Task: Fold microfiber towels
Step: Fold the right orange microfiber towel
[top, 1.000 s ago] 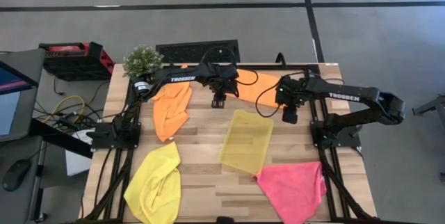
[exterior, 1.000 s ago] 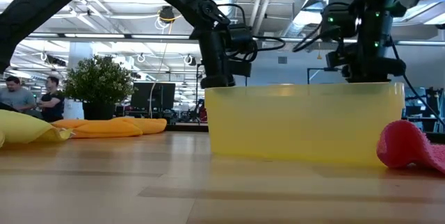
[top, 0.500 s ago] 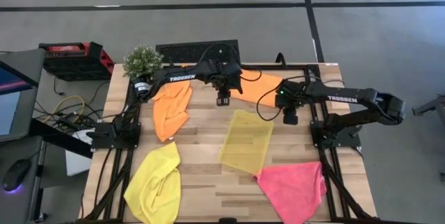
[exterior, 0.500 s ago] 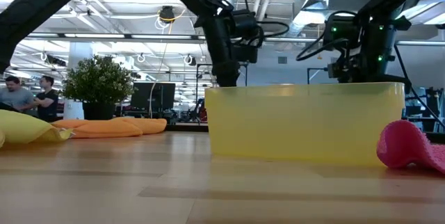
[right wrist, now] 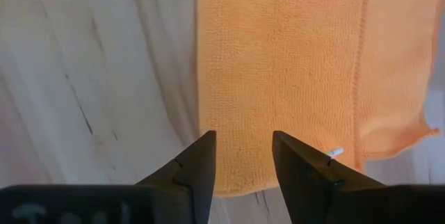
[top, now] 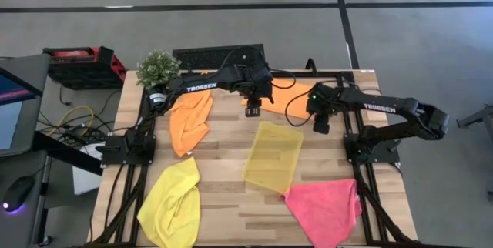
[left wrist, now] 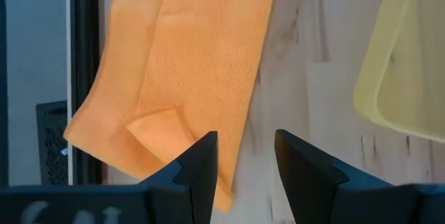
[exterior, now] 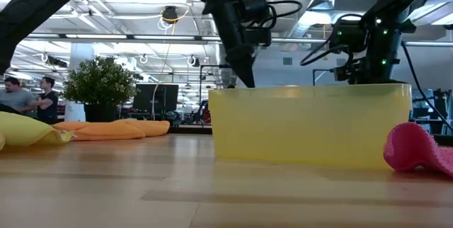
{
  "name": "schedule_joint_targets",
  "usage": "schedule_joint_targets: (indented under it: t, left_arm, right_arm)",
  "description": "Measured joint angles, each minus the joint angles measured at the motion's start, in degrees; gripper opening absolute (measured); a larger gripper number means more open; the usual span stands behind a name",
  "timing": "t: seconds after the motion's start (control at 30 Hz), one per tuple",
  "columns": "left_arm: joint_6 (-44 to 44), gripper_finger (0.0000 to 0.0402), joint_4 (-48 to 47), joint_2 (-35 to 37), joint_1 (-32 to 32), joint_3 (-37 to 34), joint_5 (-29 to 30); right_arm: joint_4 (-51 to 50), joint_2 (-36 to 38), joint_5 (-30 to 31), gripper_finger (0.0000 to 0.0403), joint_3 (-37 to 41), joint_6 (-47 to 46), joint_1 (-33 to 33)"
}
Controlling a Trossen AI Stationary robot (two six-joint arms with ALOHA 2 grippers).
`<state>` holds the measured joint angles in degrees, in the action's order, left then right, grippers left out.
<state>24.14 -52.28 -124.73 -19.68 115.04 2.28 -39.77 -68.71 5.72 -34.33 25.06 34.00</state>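
Note:
An orange towel [top: 283,94] lies partly folded flat at the table's far middle; it also shows in the left wrist view [left wrist: 195,64] and the right wrist view [right wrist: 292,64]. My left gripper [top: 253,110] is open above its left end [left wrist: 245,160]. My right gripper [top: 320,126] is open above its near right edge [right wrist: 242,160]. A second orange towel [top: 190,121] lies crumpled at the left. A yellow towel [top: 171,202] lies bunched at the near left, a pink towel [top: 327,206] at the near right.
A translucent yellow tray [top: 273,155] stands in the table's middle, near side of both grippers; in the low view the tray [exterior: 311,125] hides the right gripper's fingertips. A potted plant [top: 158,67] stands at the far left corner. People show in the room behind.
My left gripper has moved up and a little toward the table's right edge. The towels and the tray lie as before.

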Motion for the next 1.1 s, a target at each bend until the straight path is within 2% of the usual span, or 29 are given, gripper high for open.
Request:
schedule_joint_targets:
  t: [0.2, 0.4, 0.57, 0.67, 0.8, 0.83, 1.1]
  left_arm:
    - [-0.71, 0.0137, -0.27, -0.02, 0.02, 1.62, 0.07]
    - [-0.87, 0.0137, -1.15, -0.02, 0.02, 2.75, 0.10]
    - [-0.88, 0.0137, -1.95, -0.02, 0.02, 3.29, 0.11]
    - [-1.42, 0.0137, -2.85, -0.02, 0.04, 3.44, 0.09]
    - [-3.15, 0.0137, -5.17, 0.06, 0.05, 3.44, 0.11]
    - [-3.82, 0.0137, -5.69, 0.11, 0.09, 3.44, 0.11]
    - [-8.44, 0.0137, -10.38, 1.82, 0.53, 3.46, 2.93]
  right_arm:
    - [0.13, -3.53, -2.77, 0.0163, 0.02, -0.12, 0.55]
    - [2.90, -10.54, 0.59, 0.0158, 0.02, -0.02, 0.63]
    - [2.45, -13.14, 2.12, 0.0148, -0.33, -0.13, 0.49]
    - [0.91, -13.10, 3.61, 0.0113, -1.45, -0.17, -0.26]
    - [-1.83, -12.03, 4.06, 0.0023, -4.80, 0.08, -0.16]
    - [-2.56, -11.82, 4.06, 0.0014, -5.81, 0.51, -0.16]
    - [-2.68, -12.68, 3.98, 0.0007, -13.95, 6.11, -0.22]
